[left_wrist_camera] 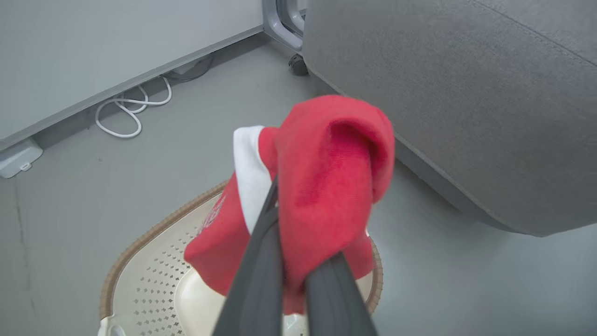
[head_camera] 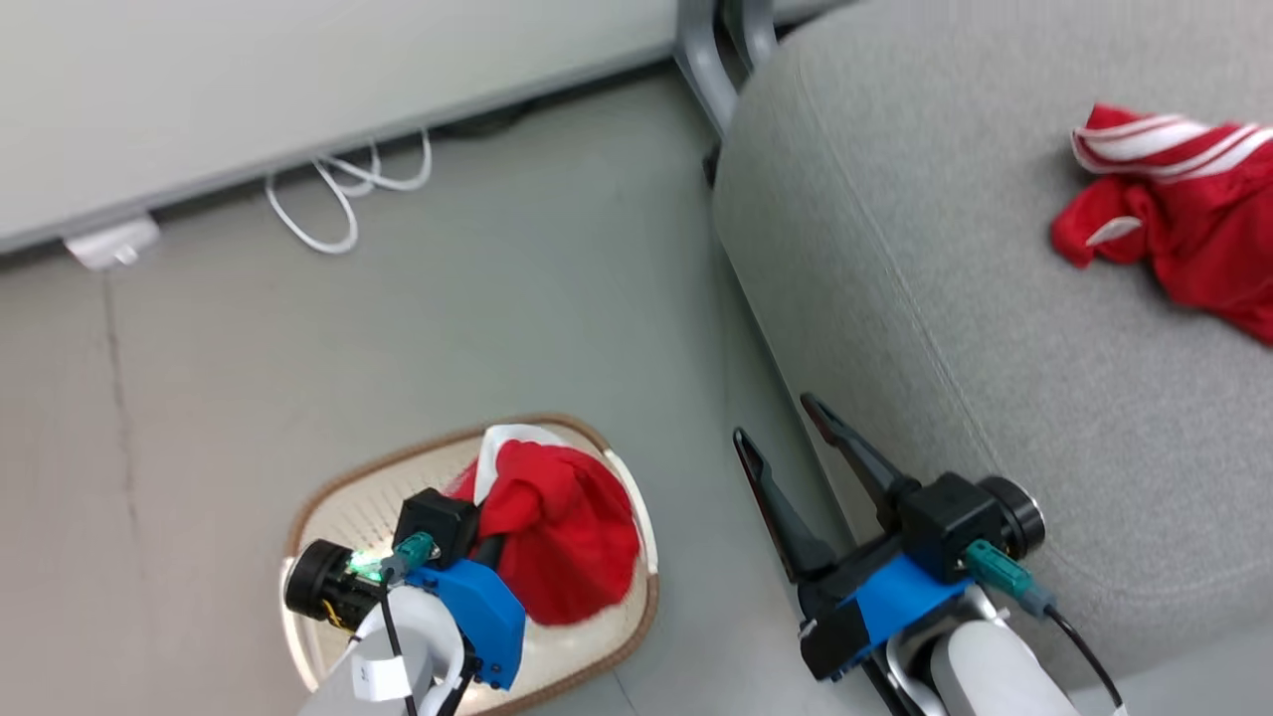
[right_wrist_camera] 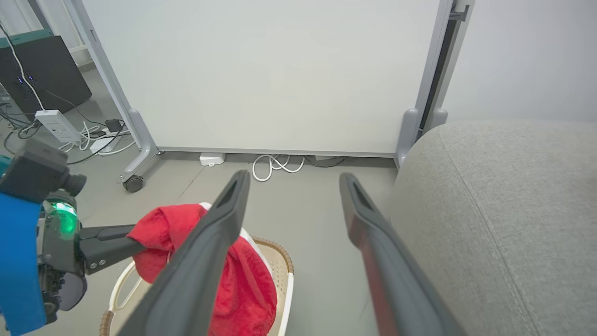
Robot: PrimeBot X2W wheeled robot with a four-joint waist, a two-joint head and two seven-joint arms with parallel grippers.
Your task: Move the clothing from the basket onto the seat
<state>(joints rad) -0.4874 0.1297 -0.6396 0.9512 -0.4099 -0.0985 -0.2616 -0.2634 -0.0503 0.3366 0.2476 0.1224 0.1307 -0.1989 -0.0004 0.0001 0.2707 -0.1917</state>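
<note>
Red fabric garment (left_wrist_camera: 326,177), white patch, hangs bunched, long axis vertical, over cream perforated basket (left_wrist_camera: 154,284), pinched by left gripper (right_wrist_camera: 133,245). Striped red garment (head_camera: 1183,219) crumpled at right edge of grey seat (head_camera: 995,348). Right gripper (head_camera: 774,419) splayed, empty.

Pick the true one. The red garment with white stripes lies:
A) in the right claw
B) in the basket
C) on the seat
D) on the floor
C: the striped garment lies on the seat, while the left claw grips the other garment at the basket.
</note>
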